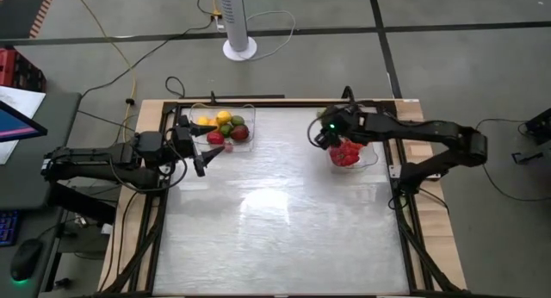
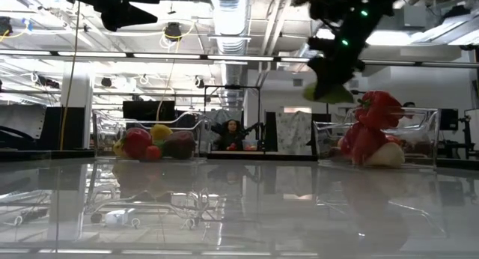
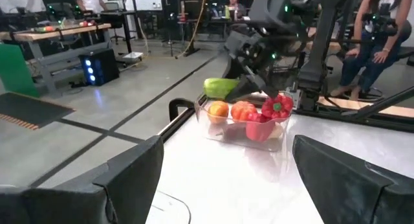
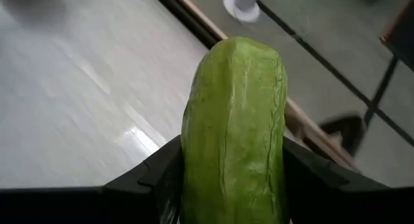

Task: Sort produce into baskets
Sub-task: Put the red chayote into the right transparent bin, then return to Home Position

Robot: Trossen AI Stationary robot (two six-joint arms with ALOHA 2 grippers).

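The green vegetable (image 4: 233,130) sits clamped between the fingers of the right gripper (image 3: 249,78), held in the air above the far left corner of the right basket (image 2: 423,132); that basket already holds red and orange pieces; well apart from it, the left basket (image 1: 248,113) holds a mixed pile; the table (image 1: 275,220) carries no loose produce; the left gripper (image 1: 203,156) waits beside the left basket, jaws apart; this looks like the last piece.

A ribbed green vegetable (image 4: 233,127) sits between dark jaws. Beside it, the clear right basket (image 1: 372,157) holds red and orange produce (image 3: 244,112) on a pale grey desk (image 1: 284,229).
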